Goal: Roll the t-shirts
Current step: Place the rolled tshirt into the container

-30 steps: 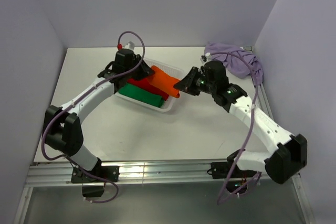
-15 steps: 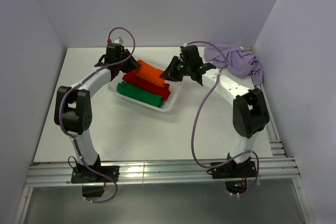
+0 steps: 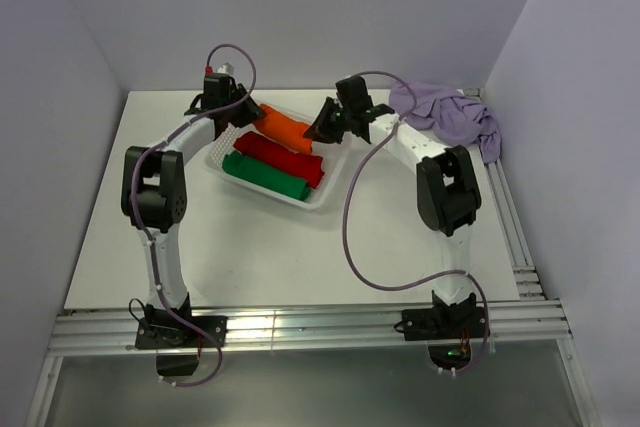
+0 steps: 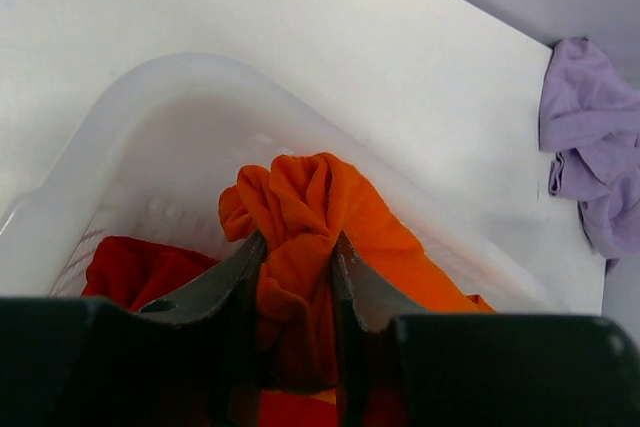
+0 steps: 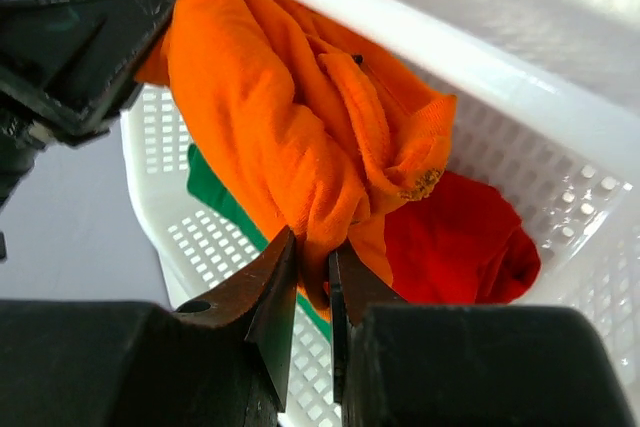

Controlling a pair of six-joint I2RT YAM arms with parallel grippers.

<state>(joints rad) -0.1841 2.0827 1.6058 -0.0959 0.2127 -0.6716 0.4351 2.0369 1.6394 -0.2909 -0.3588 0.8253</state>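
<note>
A white tabletop is enclosed by pale lilac walls on three sides. A white perforated plastic basket is set toward the far edge of the tabletop, slightly left of centre.

The orange t-shirt is rolled into a thick, short bundle and is stretched along the far side of the basket. Its cloth is bright and matte, with soft folds and a bunched, crumpled knot at each end. One end is pinched between the fingers of the left claw, which is closed on a wad of the fabric. The other end is gripped by the right claw, whose narrow gap is filled with orange cloth. Whether the bundle rests on the basket floor cannot be told.

A red roll is seen just beside the orange t-shirt inside the basket, and a green roll lies beside the red one on its near side.

The lilac t-shirt is left unrolled in a loose, crumpled heap at the far right corner of the tabletop, well apart from the basket.
</note>
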